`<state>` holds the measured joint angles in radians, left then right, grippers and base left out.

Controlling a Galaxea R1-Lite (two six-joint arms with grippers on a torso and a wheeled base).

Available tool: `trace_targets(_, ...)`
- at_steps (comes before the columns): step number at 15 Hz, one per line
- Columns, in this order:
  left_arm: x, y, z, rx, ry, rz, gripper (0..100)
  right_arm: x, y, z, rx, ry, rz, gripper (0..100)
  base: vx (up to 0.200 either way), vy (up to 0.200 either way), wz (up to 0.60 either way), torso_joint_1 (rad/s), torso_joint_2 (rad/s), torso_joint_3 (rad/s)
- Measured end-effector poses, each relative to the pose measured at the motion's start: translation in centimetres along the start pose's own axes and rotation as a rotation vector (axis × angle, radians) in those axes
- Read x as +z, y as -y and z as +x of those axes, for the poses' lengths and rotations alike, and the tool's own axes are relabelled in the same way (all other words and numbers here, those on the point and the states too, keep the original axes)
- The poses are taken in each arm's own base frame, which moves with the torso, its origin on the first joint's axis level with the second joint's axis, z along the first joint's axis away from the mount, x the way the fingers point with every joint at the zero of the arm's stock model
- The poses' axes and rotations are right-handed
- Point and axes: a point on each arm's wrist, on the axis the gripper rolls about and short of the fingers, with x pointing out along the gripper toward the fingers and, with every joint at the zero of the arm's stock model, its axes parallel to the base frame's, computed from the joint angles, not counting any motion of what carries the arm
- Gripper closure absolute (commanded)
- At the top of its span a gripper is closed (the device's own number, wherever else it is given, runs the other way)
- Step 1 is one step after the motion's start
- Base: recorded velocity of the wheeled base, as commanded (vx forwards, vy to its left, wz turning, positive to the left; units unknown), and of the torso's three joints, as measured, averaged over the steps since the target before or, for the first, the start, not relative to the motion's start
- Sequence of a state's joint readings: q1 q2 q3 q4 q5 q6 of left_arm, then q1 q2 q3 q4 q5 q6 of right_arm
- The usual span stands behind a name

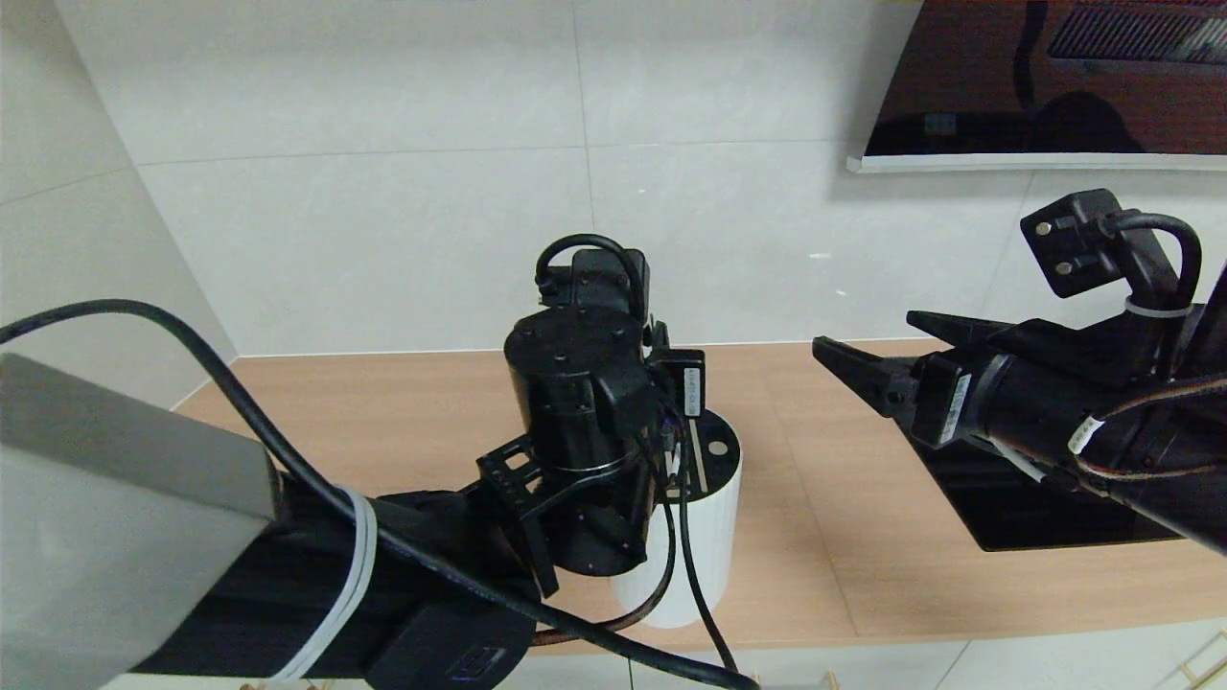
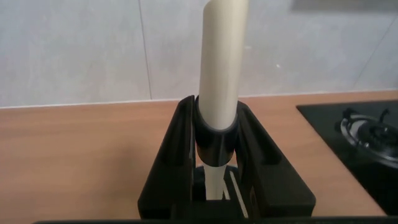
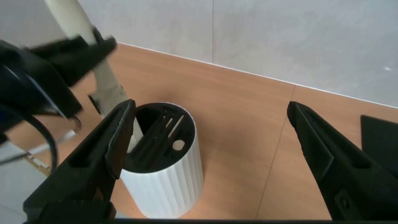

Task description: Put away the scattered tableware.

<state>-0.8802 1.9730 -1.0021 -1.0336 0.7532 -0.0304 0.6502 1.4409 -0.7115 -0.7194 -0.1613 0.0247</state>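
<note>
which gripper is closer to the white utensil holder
Left. The left gripper is directly above the white utensil holder, fingers shut on a cream-handled utensil whose lower end reaches its opening. The right gripper hangs open off to the holder's right, apart from it.

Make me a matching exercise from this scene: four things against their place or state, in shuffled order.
Things: 1 cream handle; 2 white holder; 3 right gripper; 4 cooktop.
States: a open, holding nothing; b black, at the robot's right; c clamped in the left gripper; d upright on the wooden counter.
Pairs: 1-c; 2-d; 3-a; 4-b.
</note>
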Motion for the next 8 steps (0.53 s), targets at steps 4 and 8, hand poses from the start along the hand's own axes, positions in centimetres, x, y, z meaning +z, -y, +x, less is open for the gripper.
trace_targets(4,-2.0,-0.1,-0.2,0.0,-0.03,0.014,100,0.0,0.0,0.0,0.002,-0.002,0.0,0,0.0,0.0,0.0,0.0,0.0,0.0)
trace_targets(8,-3.7,-0.2,-0.4,-0.004,-0.053,0.032,100,-0.3,0.0,0.3,0.002,-0.013,-0.002,0,0.0,0.0,0.0,0.0,0.0,0.0)
